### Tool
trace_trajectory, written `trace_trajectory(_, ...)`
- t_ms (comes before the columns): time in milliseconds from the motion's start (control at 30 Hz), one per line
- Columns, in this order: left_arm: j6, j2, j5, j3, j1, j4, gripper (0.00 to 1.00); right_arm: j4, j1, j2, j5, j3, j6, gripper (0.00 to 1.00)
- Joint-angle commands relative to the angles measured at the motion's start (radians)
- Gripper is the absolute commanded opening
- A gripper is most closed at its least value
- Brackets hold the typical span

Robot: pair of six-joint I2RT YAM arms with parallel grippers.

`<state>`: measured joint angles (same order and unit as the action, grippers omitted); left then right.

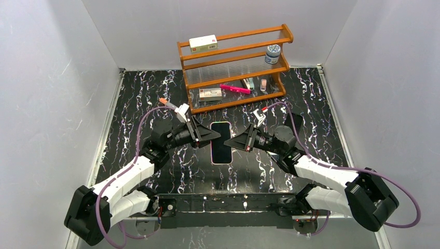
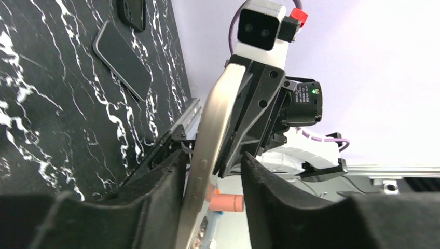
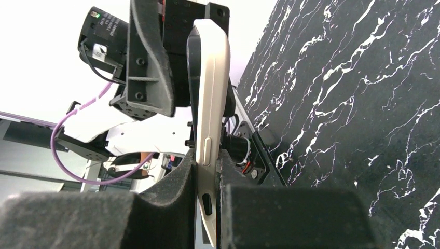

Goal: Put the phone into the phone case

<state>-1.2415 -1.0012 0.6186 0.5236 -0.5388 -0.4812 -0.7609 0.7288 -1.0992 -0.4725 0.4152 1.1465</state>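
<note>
Because the phone (image 1: 221, 144) has to go flat into a shell, you are holding it level and screen-up, off the marble at the middle of the bench. It sits just in front of the wooden rack (image 1: 233, 67) at the far edge.

The right gripper (image 1: 232, 142) does the carrying. Its wrist view shows both pads pressed tight on the phone's two faces, one above and one below, beside a side button.

The left gripper (image 1: 214, 136) only steadies. Its fingers stand apart astride the opposite long edge. The lower pad (image 2: 166, 187) touches the underside and a clear gap shows at the upper one, so you can release that side without disturbing the hold.

The phone case (image 2: 132, 14) is not beneath the phone. In the left wrist view, two dark flat slabs lie on the marble well apart from both grippers, seemingly toward the bench's right edge. The case is probably the all-black one cut by the frame's top, since the nearer slab (image 2: 122, 58) shows a pale rim. I cannot be sure of that. In the overhead view, a black slab shows on the marble behind the right arm.
</note>
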Motion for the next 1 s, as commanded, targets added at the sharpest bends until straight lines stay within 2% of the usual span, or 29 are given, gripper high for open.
trace_trajectory(0,-0.063,0.019,0.043,-0.036,-0.007,-0.107,0.36,-0.184,0.003,-0.021,-0.004,0.002,0.046,0.01)
trace_trajectory(67,-0.068,0.025,0.041,-0.042,-0.009,-0.119,0.31,-0.199,0.002,-0.030,0.004,-0.002,0.051,0.01)
trace_trajectory(167,-0.078,0.019,0.046,-0.048,-0.009,-0.159,0.13,-0.205,0.003,-0.048,-0.005,0.001,0.055,0.02)
trace_trajectory(233,-0.092,0.017,0.036,-0.057,-0.009,-0.206,0.03,-0.202,0.002,-0.058,-0.031,0.003,0.057,0.18)
trace_trajectory(267,-0.096,0.019,0.025,-0.061,-0.009,-0.221,0.00,-0.196,0.003,-0.060,-0.046,0.000,0.058,0.29)
trace_trajectory(333,-0.089,0.023,0.000,-0.063,-0.010,-0.228,0.00,-0.179,0.003,-0.050,-0.061,-0.020,0.060,0.48)
trace_trajectory(367,-0.081,0.025,-0.008,-0.060,-0.009,-0.231,0.00,-0.173,0.003,-0.038,-0.064,-0.034,0.059,0.54)
trace_trajectory(433,-0.064,0.027,-0.017,-0.053,-0.009,-0.238,0.00,-0.141,0.002,-0.014,-0.067,-0.055,0.056,0.62)
trace_trajectory(533,-0.040,0.019,-0.023,-0.042,-0.009,-0.247,0.00,-0.115,0.003,0.007,-0.093,-0.079,0.054,0.66)
trace_trajectory(600,-0.026,0.007,-0.021,-0.036,-0.009,-0.247,0.00,-0.108,0.003,0.016,-0.104,-0.093,0.069,0.63)
trace_trajectory(667,-0.006,-0.011,-0.013,-0.032,-0.009,-0.248,0.00,-0.104,0.003,0.031,-0.105,-0.107,0.086,0.57)
trace_trajectory(700,0.012,-0.019,-0.013,-0.034,-0.009,-0.248,0.00,-0.098,0.003,0.042,-0.098,-0.113,0.097,0.51)
trace_trajectory(800,0.084,-0.053,-0.002,-0.037,-0.009,-0.214,0.00,-0.019,0.002,0.082,-0.035,-0.120,0.149,0.24)
trace_trajectory(867,0.138,-0.071,-0.003,-0.033,-0.009,-0.169,0.00,0.019,0.003,0.090,-0.011,-0.116,0.192,0.11)
trace_trajectory(967,0.245,-0.078,-0.016,-0.015,-0.008,-0.058,0.00,0.024,0.002,0.075,-0.016,-0.110,0.257,0.02)
